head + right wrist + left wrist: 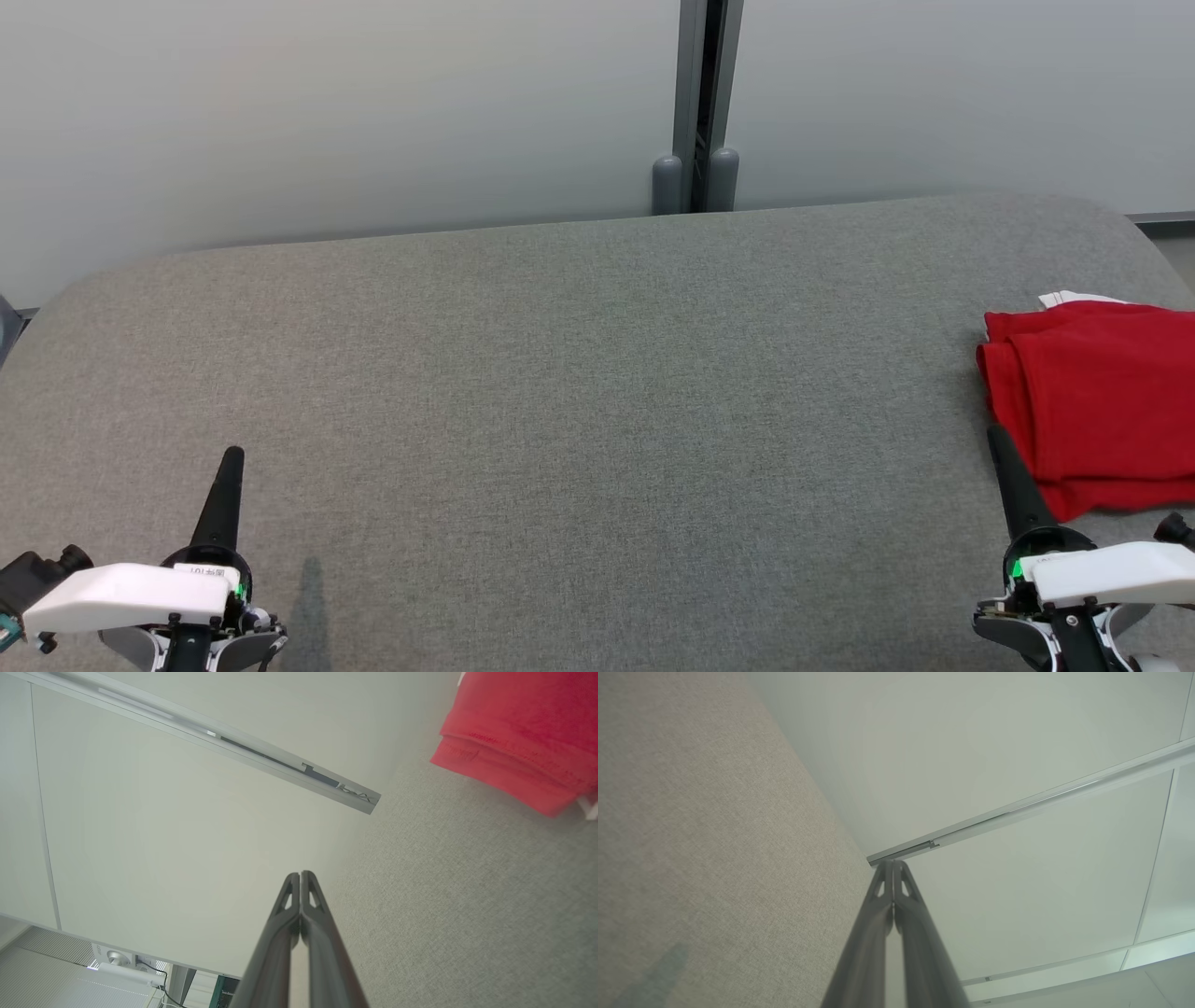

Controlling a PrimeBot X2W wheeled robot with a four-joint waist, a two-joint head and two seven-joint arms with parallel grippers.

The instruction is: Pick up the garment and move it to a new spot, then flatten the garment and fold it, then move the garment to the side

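A red garment [1102, 401] lies folded in layers at the right edge of the grey fabric surface [579, 373]; a white bit peeks out at its far corner. In the right wrist view the garment [523, 732] shows at the upper right. My right gripper [997, 434] is shut and empty, its tip just beside the garment's left edge, and its fingertips [300, 877] press together in its own view. Over the near left of the surface my left gripper [232, 455] is shut and holds nothing. Its fingers [893, 865] are closed in the left wrist view.
A pale frosted wall [327, 112] with a dark vertical post [707, 103] runs behind the surface. The surface's rounded corners fall away at far left and far right.
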